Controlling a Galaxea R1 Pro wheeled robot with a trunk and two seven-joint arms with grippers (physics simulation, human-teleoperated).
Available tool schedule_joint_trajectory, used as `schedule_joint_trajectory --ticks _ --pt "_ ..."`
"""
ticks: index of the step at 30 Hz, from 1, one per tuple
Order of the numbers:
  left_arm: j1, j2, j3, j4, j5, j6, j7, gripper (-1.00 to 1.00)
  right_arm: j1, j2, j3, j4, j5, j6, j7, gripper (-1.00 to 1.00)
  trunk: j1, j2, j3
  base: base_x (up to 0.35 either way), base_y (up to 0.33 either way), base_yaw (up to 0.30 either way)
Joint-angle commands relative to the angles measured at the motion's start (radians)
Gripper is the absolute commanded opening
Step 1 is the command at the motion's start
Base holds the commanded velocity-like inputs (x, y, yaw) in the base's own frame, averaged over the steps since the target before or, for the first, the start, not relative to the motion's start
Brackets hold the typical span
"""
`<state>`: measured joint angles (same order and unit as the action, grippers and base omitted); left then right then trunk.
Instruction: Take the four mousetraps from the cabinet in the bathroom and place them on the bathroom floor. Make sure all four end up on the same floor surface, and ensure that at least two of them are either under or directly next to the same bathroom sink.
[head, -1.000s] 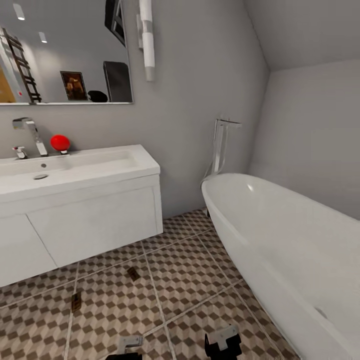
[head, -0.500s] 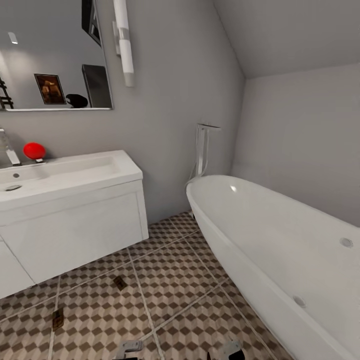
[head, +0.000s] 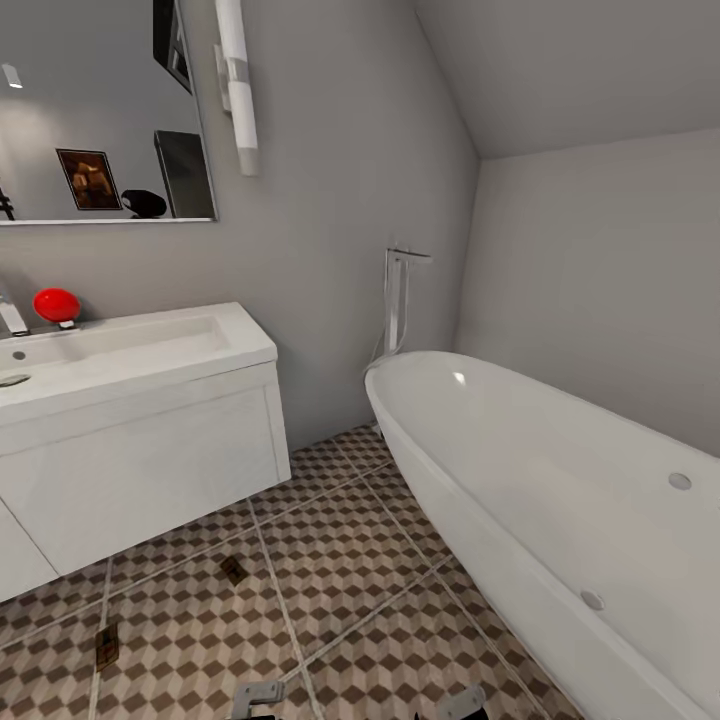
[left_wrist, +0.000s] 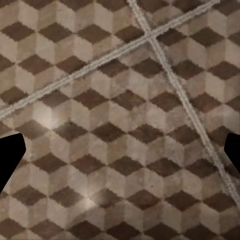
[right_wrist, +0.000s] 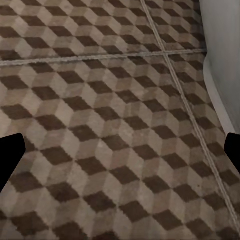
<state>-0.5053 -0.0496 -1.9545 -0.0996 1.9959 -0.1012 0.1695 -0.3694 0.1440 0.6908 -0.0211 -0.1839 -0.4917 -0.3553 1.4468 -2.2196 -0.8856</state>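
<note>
two mousetraps (head: 233, 570) (head: 107, 646) lie on the cube-patterned bathroom floor (head: 350, 560) just before the white bathroom sink (head: 140, 450), bathtub (head: 540, 500) alongside. left gripper (left_wrist: 120, 150) and right gripper (right_wrist: 120, 150) spread wide, empty.

Bathtub (head: 560, 500): glossy white, smooth. Bathroom floor (head: 350, 570): matt patterned tile, pale grout. Tap (head: 398, 300): polished metal.

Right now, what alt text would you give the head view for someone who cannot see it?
Two small dark mousetraps lie on the cube-patterned bathroom floor in front of a white wall-hung bathroom sink; an oval white bathtub stands to the right. A mirror hangs above the sink.
</note>
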Motion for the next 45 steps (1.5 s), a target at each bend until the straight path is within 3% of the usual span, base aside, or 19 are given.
schedule_joint_trajectory --ticks 1,23,28,31,35,45 --pt "-0.001 0.001 -0.008 -0.003 0.007 -0.005 0.007 1.0 -0.001 0.0 0.009 0.001 -0.009 -0.003 -0.002 1.0 0.0 0.0 -0.001 0.0 0.0 -0.005" --pt "-0.001 0.002 -0.009 -0.002 0.006 -0.005 0.007 1.0 0.001 0.002 0.01 0.003 -0.007 -0.003 0.001 1.0 0.0 0.0 0.018 0.0 0.0 -0.145" --pt "0.009 0.008 -0.009 -0.005 0.007 -0.005 0.007 1.0 0.01 0.004 0.01 0.007 -0.006 -0.001 0.037 1.0 0.0 0.0 0.024 0.0 0.0 -0.209" --pt "0.018 0.01 -0.009 -0.005 0.007 -0.005 0.007 1.0 0.018 0.002 0.01 0.009 -0.007 -0.001 0.093 1.0 0.0 0.0 0.028 0.0 0.0 -0.211" --pt "0.029 0.012 -0.009 -0.005 0.007 -0.005 0.007 1.0 0.022 0.0 0.01 0.014 -0.008 -0.001 0.149 1.0 -0.016 0.028 0.045 0.0 0.0 -0.211" --pt "0.04 0.013 -0.009 -0.005 0.007 -0.005 0.007 1.0 0.031 0.002 0.01 0.022 -0.007 -0.001 0.178 1.0 -0.054 0.098 0.088 0.0 0.0 -0.211"
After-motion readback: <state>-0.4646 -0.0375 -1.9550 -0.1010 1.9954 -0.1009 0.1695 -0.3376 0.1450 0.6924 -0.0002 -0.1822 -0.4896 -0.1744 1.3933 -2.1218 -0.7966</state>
